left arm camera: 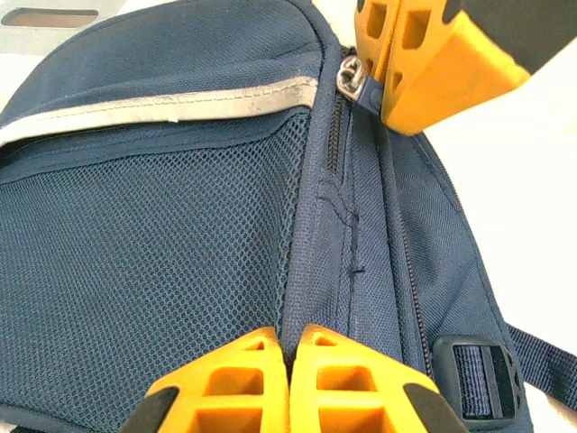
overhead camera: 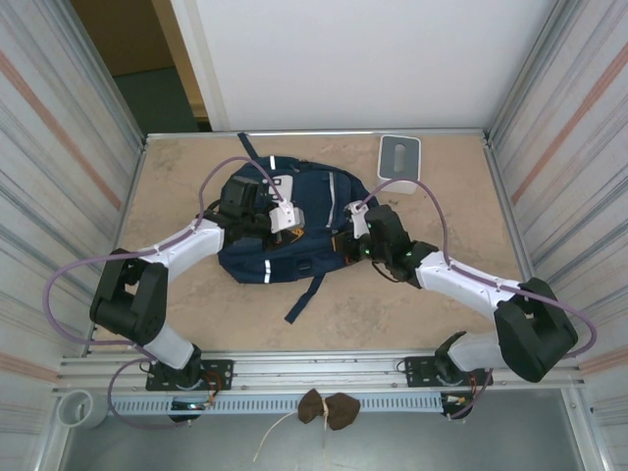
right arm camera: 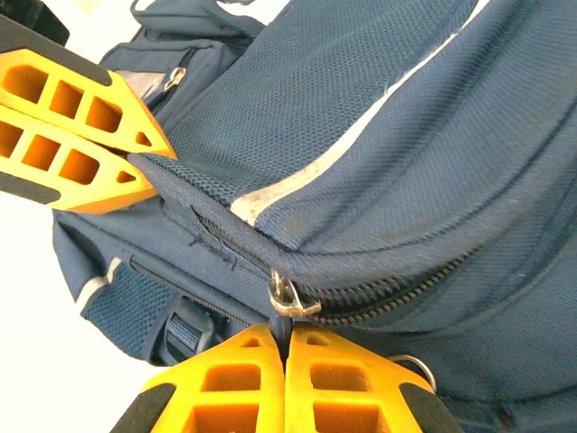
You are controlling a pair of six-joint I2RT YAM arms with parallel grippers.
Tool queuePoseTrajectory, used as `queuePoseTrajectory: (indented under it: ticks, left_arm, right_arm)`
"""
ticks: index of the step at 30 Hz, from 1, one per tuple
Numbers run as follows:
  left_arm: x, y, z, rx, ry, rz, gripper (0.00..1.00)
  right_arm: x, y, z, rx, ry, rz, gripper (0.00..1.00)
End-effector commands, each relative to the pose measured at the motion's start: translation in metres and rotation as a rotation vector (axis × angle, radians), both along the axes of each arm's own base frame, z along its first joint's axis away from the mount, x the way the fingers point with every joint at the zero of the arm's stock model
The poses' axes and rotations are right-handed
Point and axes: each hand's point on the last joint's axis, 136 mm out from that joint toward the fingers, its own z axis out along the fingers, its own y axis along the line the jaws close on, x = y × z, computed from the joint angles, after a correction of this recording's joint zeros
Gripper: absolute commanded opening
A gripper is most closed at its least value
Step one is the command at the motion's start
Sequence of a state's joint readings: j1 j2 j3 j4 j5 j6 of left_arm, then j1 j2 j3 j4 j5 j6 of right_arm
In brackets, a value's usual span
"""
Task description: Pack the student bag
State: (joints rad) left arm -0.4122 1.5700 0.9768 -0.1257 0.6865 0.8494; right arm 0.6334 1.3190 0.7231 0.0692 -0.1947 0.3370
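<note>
The student bag (overhead camera: 294, 221), a navy backpack with a grey reflective stripe, lies flat in the middle of the table. My left gripper (overhead camera: 296, 234) rests on its top. In the left wrist view this gripper (left arm camera: 290, 347) is shut on a fold of fabric beside the mesh pocket (left arm camera: 153, 262). My right gripper (overhead camera: 345, 245) reaches in from the bag's right side. In the right wrist view it (right arm camera: 285, 338) is shut on the dark pull tab under the metal zipper slider (right arm camera: 290, 298). The zipper (right arm camera: 397, 293) beside the slider looks slightly parted.
A small white-grey box (overhead camera: 398, 157) stands at the back right, just beyond the bag. A dark strap (overhead camera: 306, 294) trails toward the near edge. A brown lump (overhead camera: 327, 408) lies on the front rail. Corrugated walls close both sides.
</note>
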Motion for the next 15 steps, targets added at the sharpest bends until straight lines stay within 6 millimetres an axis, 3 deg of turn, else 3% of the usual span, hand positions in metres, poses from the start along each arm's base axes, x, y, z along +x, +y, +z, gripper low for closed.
queuePoseTrajectory:
  ticks: [1,5,15]
  left_arm:
    - [0.003,0.024,0.002,0.046,0.0,0.062,0.0]
    - [0.001,0.021,0.004,0.037,0.011,0.054,0.0]
    - [-0.015,-0.01,0.017,0.074,-0.074,0.006,0.43]
  right_arm:
    - [0.007,-0.033,-0.007,-0.059,0.041,-0.068,0.0]
    - [0.0,-0.018,-0.002,0.004,0.057,0.012,0.0]
    - [-0.004,-0.001,0.005,0.042,0.033,0.04,0.0]
